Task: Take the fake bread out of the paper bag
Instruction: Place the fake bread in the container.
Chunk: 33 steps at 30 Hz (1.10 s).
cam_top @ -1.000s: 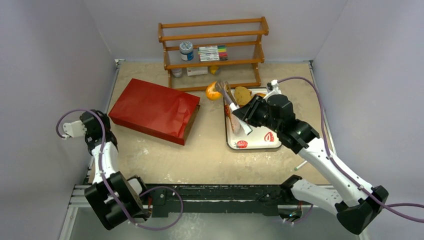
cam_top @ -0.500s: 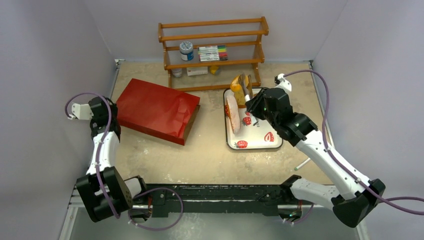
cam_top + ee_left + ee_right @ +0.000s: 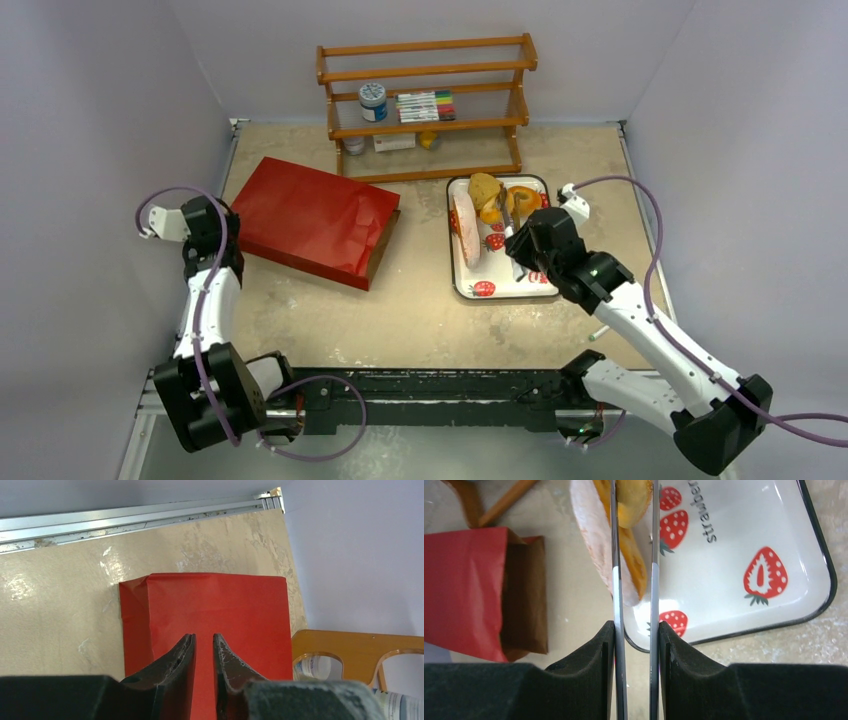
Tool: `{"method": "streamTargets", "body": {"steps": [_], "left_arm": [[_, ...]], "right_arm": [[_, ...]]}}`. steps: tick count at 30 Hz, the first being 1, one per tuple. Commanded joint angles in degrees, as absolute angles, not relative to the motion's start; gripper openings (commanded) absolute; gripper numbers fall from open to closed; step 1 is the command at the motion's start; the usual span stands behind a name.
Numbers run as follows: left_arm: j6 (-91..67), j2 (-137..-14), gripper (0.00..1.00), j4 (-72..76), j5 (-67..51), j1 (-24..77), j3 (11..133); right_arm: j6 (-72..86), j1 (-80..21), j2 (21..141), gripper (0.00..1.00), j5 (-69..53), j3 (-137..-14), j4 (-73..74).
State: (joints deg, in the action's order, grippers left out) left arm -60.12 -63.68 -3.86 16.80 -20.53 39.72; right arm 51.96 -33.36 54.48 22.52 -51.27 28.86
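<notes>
The red paper bag lies flat at the left of the table, its brown open mouth facing the tray. Fake bread lies in the tray: a flat pale slice, a round bun and an orange-brown piece. My right gripper is shut on metal tongs, whose blades reach over the slice and bun. My left gripper hovers at the bag's closed end. Its jaws are nearly together with nothing between them.
A wooden rack with a jar, markers and small items stands at the back, just behind the tray. Walls close in the left, right and back. The bag's mouth also shows in the right wrist view.
My right arm has come down with the tongs, and the bread it holds is now over the tray. My left gripper has shifted closer to the bag.
</notes>
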Motion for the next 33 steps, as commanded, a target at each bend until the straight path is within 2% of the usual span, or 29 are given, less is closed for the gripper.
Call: {"method": "streamTargets", "body": {"steps": [1, 4, 8, 15, 22, 27, 33], "left_arm": [[-57.7, -62.1, 0.19, -3.6, 17.7, -19.8, 39.1], [-57.3, -61.8, 0.21, -3.8, 17.7, -19.7, 38.4], [-57.1, -60.9, 0.23, -4.3, 18.1, -19.7, 37.2], [-57.2, -60.1, 0.25, -4.5, 18.2, -19.7, 36.8], [-57.3, -59.9, 0.25, -4.8, 18.2, -19.7, 36.9], [-57.3, -60.2, 0.25, -4.7, 18.1, -19.7, 37.0], [-57.3, -60.6, 0.25, -4.4, 18.0, -19.7, 37.2]], "right_arm": [[55.9, -33.2, 51.8, 0.0, 21.8, -47.7, 26.9], [57.4, -33.1, 51.1, 0.0, 21.2, -44.5, 26.4], [59.1, -33.0, 50.0, 0.06, 20.6, -41.8, 26.7], [62.1, -33.1, 47.9, 0.27, 19.6, -38.3, 28.4], [64.4, -33.1, 46.0, 0.43, 18.8, -36.6, 30.2], [65.4, -33.1, 45.0, 0.47, 18.9, -36.3, 31.2], [65.8, -33.1, 45.0, 0.47, 18.8, -36.6, 31.6]]}}
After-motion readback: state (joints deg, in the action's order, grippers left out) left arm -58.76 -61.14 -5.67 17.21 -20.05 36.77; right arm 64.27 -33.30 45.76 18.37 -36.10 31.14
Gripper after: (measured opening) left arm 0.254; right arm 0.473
